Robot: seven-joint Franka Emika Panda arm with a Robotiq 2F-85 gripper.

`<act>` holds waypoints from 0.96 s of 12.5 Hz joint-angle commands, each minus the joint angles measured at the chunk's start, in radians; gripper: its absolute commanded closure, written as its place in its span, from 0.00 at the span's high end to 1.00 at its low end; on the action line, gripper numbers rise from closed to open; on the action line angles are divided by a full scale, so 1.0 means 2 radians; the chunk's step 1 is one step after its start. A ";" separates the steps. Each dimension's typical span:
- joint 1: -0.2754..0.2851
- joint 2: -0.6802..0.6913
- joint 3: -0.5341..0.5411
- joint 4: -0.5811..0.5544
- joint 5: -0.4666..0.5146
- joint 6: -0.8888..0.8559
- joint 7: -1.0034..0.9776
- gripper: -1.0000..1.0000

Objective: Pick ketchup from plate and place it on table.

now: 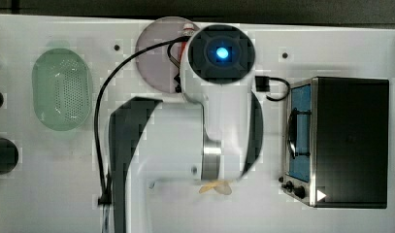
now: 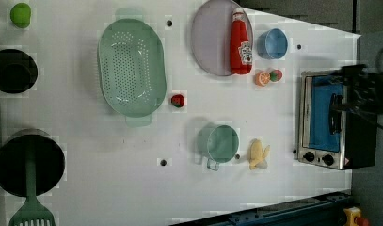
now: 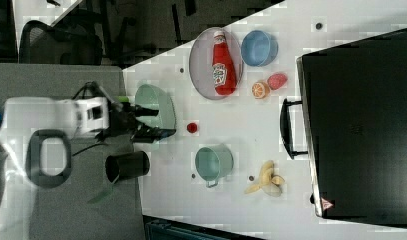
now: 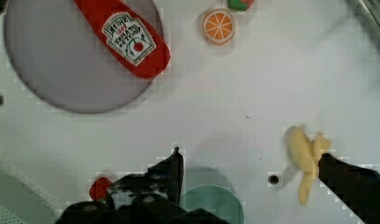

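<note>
Ketchup bottle (image 2: 240,43): lying flat on the plate (image 2: 210,40), along the plate's right edge in the left view; its base end pokes a little over the rim towards the orange slice (image 2: 262,77)
Long axis: runs far to near in the left view, white cap at the far end, wide base at the near end, label facing up
Table (image 2: 274,188): white worktop; bare stretch between the plate and the green cup (image 2: 220,142), which looks a fair spot to set the bottle down
Gripper (image 4: 248,168): jaws wide open, nothing between them; in the wrist view the two dark fingers stand well apart, above the table near the green cup and the banana (image 4: 306,151)
Bottle from the jaws: well apart, beyond the open jaws on the far side of the bare table; in the right view the gripper (image 3: 153,122) hangs off the right view's left, and the bottle (image 3: 222,65) lies to its right and farther away
Next move, as a guess: carry the open jaws over to the plate and bring them down across the bottle's narrow width, so the fingers close on its sides and not along its length
Risk: the blue bowl (image 2: 273,43) sits just beside the bottle's right side in the left view, leaving little room for a finger there
</note>
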 commanded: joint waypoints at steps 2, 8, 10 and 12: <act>-0.002 0.039 0.013 0.009 0.001 0.049 -0.093 1.00; 0.001 0.134 0.013 0.050 0.000 0.097 -0.216 1.00; 0.002 0.167 0.013 0.070 0.000 0.110 -0.251 1.00; 0.004 0.201 0.013 0.089 0.000 0.118 -0.270 1.00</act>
